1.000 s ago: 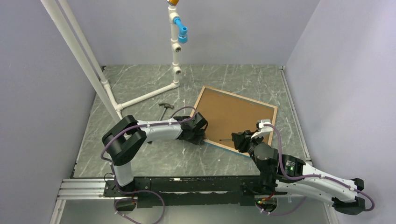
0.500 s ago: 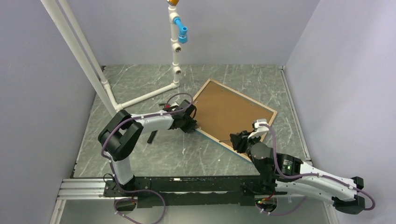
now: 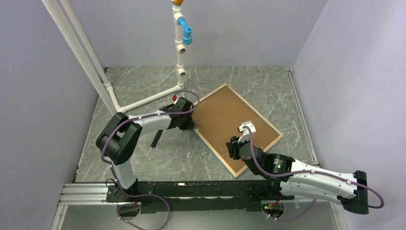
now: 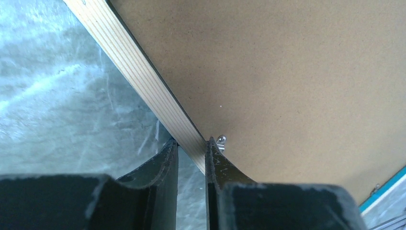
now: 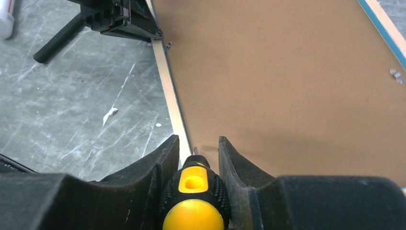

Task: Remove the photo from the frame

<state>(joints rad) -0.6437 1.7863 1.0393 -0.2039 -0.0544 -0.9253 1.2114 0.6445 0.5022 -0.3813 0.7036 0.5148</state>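
We see a grey marbled table (image 3: 143,158) with pale veins, closed in by plain lilac walls (image 3: 43,120). At its far side rises a white pipe stand (image 3: 179,52) carrying a blue fitting (image 3: 186,32) and an orange cap (image 3: 177,2). A black handle (image 3: 156,138) lies left of centre, its far end hidden. A yellow-and-black screwdriver (image 5: 194,201) points forward, and white flecks (image 5: 110,114) dot the surface nearby

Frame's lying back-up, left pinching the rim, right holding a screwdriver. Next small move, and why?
Probably slide the screwdriver tip along the frame rim to the metal clip beside the left gripper and lever it aside. The backing board sits in place, the right gripper aims the tip at the rim seam short of that clip, and the left gripper's clamp steadies the frame.
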